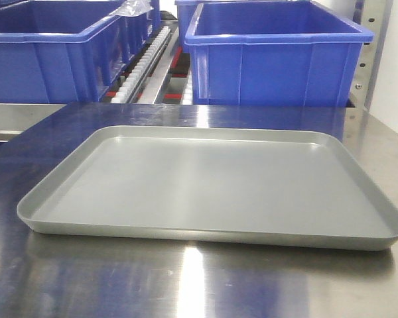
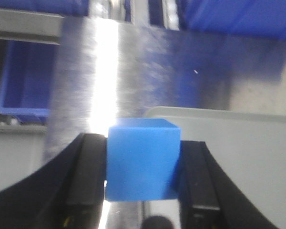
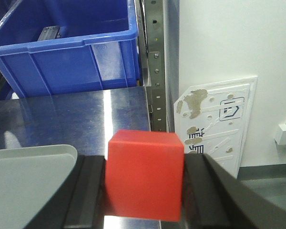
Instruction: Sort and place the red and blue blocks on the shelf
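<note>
Steel table (image 1: 186, 291), brushed, strong glare. A shallow grey tray (image 1: 212, 237) lies flat on it in the front view. Behind it, left to right: left blue bin (image 1: 46, 59), a roller track (image 1: 142, 63), right blue bin (image 1: 272, 59), and a perforated upright of the shelf (image 1: 378, 46).

Left gripper (image 2: 143, 174): closed down on the blue block (image 2: 143, 162). Its black fingers (image 2: 88, 176) press flat against opposite side faces, and the cube sits squarely between them with its top and front faces towards the wrist camera. The tray's rounded corner shows just behind and to the right of the block. The block is held clear of the steel. It is mid blue, matte and plain, with crisp edges. The table behind it is blurred, with one bright streak.

Right gripper (image 3: 144, 191): clamped the same way on the red block (image 3: 145, 176), one finger on each side face and no gap visible. The tray's corner lies to the lower left of the block. The shelf upright runs up directly behind it, with the right blue bin beyond on the left. The block is bright red, matte and unmarked, with its left edge slightly soft in focus.

Room: a white wall (image 3: 219, 43) on the right. Low against it is a white panel (image 3: 214, 119) with brownish stains and printed symbols.
</note>
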`<state>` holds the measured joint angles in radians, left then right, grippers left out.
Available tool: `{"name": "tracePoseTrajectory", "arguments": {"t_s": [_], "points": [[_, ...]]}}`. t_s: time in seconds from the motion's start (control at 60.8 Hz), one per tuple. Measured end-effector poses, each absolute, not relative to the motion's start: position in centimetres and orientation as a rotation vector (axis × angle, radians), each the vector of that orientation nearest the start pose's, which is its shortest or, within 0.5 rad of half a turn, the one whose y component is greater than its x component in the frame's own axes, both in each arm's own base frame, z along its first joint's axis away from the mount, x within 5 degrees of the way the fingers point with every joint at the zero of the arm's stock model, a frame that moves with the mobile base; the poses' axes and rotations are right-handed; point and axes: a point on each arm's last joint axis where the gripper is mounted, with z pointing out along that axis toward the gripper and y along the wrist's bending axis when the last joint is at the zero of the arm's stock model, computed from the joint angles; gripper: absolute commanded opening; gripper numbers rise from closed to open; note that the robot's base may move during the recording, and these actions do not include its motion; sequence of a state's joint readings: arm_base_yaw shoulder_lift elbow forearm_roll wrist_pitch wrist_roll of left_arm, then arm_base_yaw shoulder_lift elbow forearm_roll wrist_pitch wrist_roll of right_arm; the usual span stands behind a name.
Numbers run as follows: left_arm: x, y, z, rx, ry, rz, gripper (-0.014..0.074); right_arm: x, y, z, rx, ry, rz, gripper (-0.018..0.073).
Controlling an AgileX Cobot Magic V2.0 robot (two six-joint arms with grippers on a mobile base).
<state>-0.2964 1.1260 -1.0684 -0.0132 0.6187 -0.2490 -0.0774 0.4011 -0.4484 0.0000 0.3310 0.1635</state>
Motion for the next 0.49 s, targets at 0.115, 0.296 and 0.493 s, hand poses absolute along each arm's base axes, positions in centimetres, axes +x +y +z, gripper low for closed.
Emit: {"name": "tracePoseTrajectory", "arguments": {"t_s": [0.115,0.296,0.493], "points": [[19.7,-5.1,36.2,-0.004,2.12,-0.313,0.0122,9.0,-0.7,30.6,0.212,1.755,0.062,0.0057],[15.2,-3.1,33.0,-0.062,2.083,-0.286,0.0122,9.0,-0.7,30.6,0.212,1.755,0.062,0.0057],[11.7,-1.8,30.4,-0.107,2.051,-0.254,0.0122,9.0,-0.7,30.6,0.212,1.755,0.062,0.0057]]}}
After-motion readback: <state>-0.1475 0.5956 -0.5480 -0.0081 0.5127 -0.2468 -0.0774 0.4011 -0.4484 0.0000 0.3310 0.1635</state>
